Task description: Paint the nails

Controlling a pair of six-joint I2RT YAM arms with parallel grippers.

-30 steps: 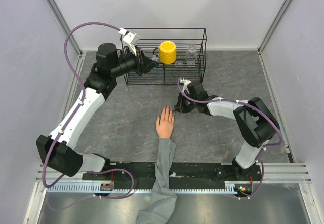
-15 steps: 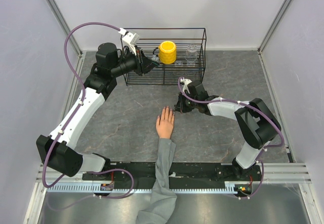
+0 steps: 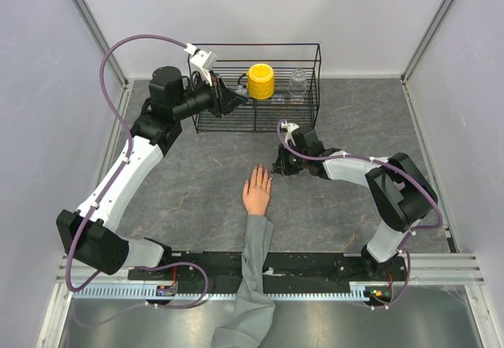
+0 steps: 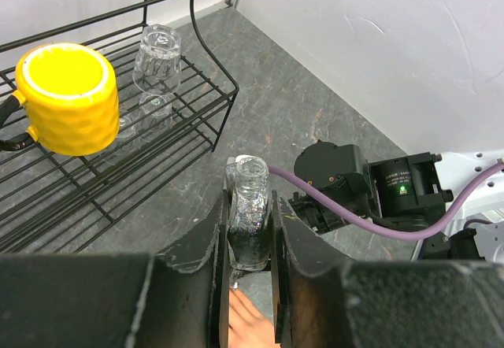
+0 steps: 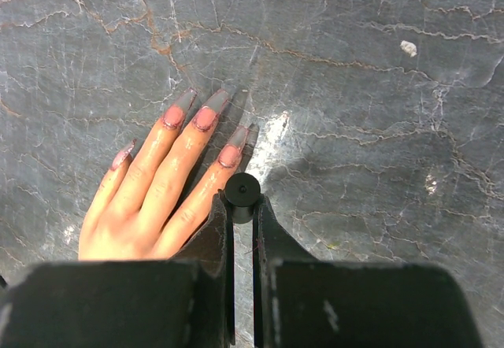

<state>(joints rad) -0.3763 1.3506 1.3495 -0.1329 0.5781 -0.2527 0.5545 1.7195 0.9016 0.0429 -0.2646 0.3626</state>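
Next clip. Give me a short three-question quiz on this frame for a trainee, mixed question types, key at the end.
1. True or false: the left tool is shut on a small glass bottle.
2. What shares the wire rack with the clear glass? A) yellow mug B) red bowl C) blue plate
3. Fill in: the right tool pinches a ____ cap by the mannequin hand.
Key: 1 true; 2 A; 3 black.

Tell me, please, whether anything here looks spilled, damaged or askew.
Nothing stands out. The open bottle is upright in the left gripper, the right gripper holds a black cap beside the hand, which lies flat, and the table shows no spill.
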